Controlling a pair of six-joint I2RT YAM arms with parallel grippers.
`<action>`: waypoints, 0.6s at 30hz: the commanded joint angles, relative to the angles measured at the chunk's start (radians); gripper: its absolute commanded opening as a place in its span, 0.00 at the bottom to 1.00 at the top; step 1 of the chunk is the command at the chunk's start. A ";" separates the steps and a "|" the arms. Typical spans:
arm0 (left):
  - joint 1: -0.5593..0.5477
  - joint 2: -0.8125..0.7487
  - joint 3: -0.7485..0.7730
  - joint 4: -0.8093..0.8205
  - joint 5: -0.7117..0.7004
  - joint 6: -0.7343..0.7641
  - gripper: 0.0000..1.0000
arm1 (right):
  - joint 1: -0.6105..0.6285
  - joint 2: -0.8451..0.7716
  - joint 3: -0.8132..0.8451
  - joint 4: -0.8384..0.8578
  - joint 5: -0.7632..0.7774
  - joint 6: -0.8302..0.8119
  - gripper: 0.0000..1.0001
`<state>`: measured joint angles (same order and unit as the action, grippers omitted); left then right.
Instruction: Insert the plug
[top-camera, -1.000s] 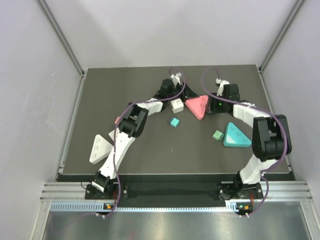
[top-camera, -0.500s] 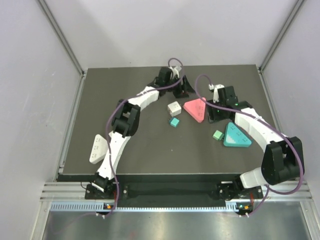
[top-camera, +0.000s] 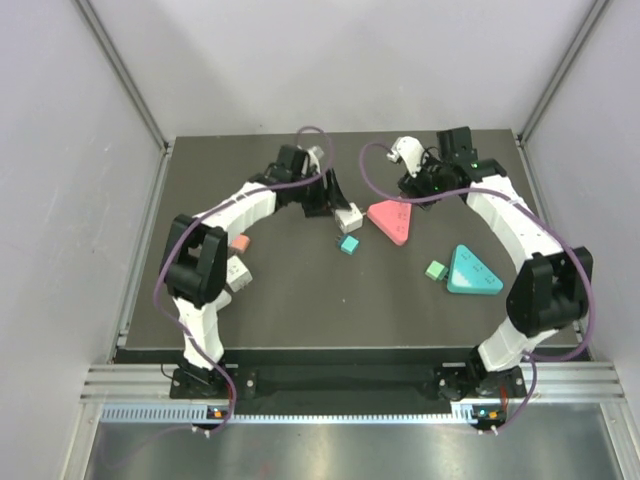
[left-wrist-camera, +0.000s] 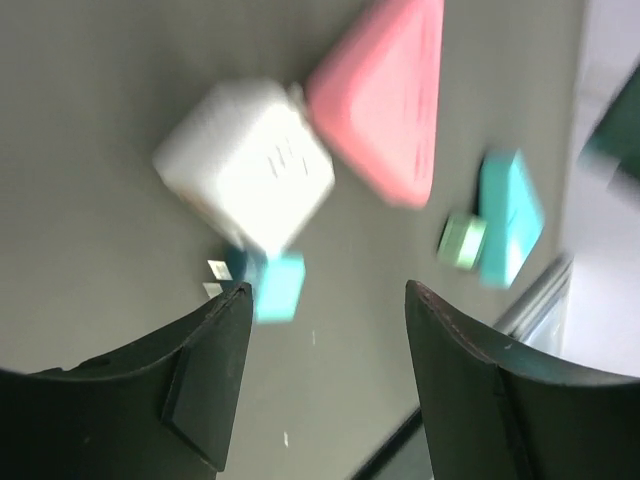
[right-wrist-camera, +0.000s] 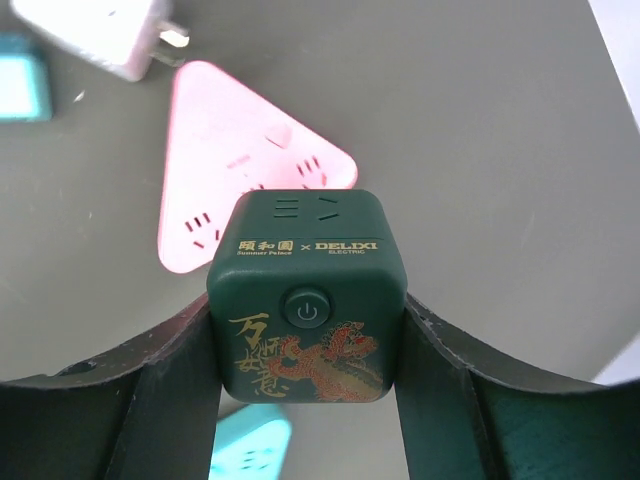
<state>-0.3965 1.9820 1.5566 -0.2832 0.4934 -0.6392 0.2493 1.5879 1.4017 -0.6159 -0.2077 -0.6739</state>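
Top external view: no writing is legible from this height; the left arm reaches across the table (top-camera: 300, 300) to its far middle, its left gripper (top-camera: 328, 193) just beside a white cube plug (top-camera: 350, 217); that cube lies close against a pink triangular socket strip (top-camera: 393, 219); the right arm arcs up the right side and bends inward, its right gripper (top-camera: 422, 184) poised at the strip's far corner; a small teal cube (top-camera: 348, 244), a small green block (top-camera: 435, 269) and a teal triangular strip (top-camera: 472, 272) lie nearer the bases.

Left wrist view: badly blurred, nothing readable; the fingers stand apart with nothing between them, and the white cube plug lies on the table beyond them.

Right wrist view: a dark green cube plug (right-wrist-camera: 306, 300) carries gold lettering "Summer Palace × DELIXI ELECTRIC" beside Chinese characters, a round power button and an orange-red dragon with more characters; the fingers clamp it on both sides, holding it over the pink strip, whose sockets face up; the white cube's metal prongs show at top left.
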 joint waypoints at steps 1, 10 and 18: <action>-0.094 -0.124 -0.114 -0.065 -0.053 0.101 0.67 | -0.028 0.091 0.147 -0.125 -0.167 -0.292 0.00; -0.113 -0.270 -0.245 -0.165 -0.118 0.210 0.70 | -0.082 0.274 0.310 -0.304 -0.259 -0.558 0.00; -0.113 -0.416 -0.277 -0.261 -0.100 0.268 0.77 | -0.104 0.354 0.381 -0.404 -0.369 -0.728 0.00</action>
<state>-0.5053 1.6577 1.2816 -0.4843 0.4419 -0.4438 0.1539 1.9358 1.7107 -0.9535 -0.4774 -1.2728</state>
